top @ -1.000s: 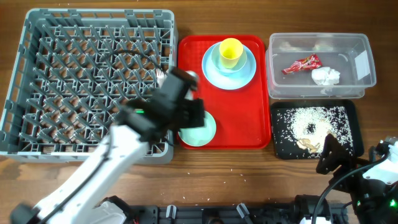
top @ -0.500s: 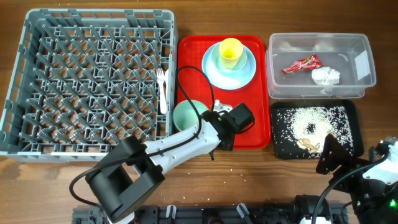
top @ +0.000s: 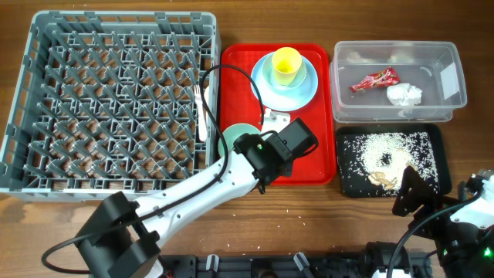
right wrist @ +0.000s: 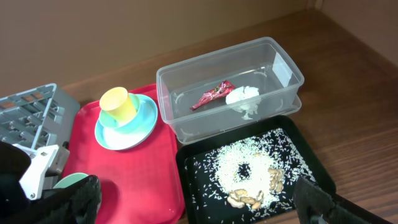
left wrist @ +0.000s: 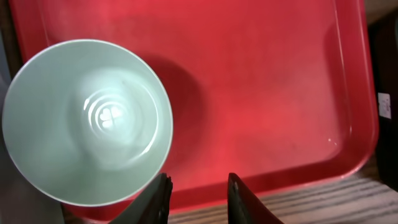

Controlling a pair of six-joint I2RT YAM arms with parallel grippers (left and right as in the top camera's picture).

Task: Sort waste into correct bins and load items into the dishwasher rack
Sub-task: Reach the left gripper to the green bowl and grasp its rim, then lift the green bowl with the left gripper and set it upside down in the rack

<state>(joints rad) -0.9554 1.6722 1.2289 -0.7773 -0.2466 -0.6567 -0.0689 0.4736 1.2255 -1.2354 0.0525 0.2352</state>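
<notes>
Left gripper (left wrist: 198, 190) hovers over the red tray (left wrist: 267, 93), fingers (left wrist: 158, 202) parted and empty, tips just beside the upright pale green bowl (left wrist: 87, 121). It is apparently staged to grip the rim. Right gripper (right wrist: 199, 208) sits well apart, fingers spread, empty.

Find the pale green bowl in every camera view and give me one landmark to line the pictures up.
Overhead: the pale green bowl sits at the lower left of the red tray, partly hidden by the left arm.
Left wrist: the bowl fills the left half, upright and empty.
Right wrist: only a sliver shows at the bottom left.
Shared landmark: the red tray under the bowl.
</notes>
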